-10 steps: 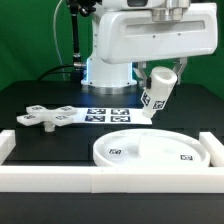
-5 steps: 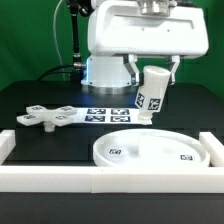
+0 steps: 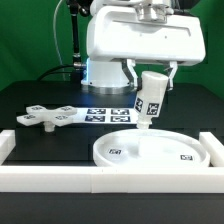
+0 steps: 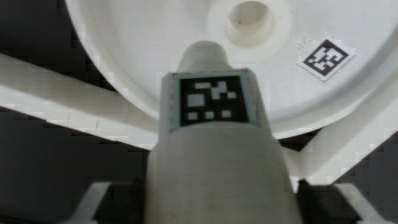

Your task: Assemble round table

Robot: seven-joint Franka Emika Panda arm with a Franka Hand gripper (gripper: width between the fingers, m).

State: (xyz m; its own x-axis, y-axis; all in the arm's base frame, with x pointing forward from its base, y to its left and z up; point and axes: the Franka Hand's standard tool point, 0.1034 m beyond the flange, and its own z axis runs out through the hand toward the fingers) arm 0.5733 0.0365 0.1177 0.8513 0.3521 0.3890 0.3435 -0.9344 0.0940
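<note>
The large rimmed round disc (image 3: 153, 152) lies flat on the black table at the front, tags on its face; in the wrist view (image 4: 196, 40) its centre hole shows. My gripper (image 3: 152, 78) is shut on the short cylindrical post (image 3: 151, 100), a white tagged cylinder held tilted, its lower end just above the disc's far rim. In the wrist view the post (image 4: 210, 130) fills the middle between my fingers (image 4: 107, 200). The flat cross-shaped piece (image 3: 45, 116) lies at the exterior view's left, behind the disc.
White straight border rails (image 3: 60, 176) run along the front and both sides. The marker board (image 3: 108, 113) lies flat behind the disc. The arm's base stands at the back.
The gripper has carried the post toward the exterior view's left, from tilted beside the disc to nearer upright above its far rim.
</note>
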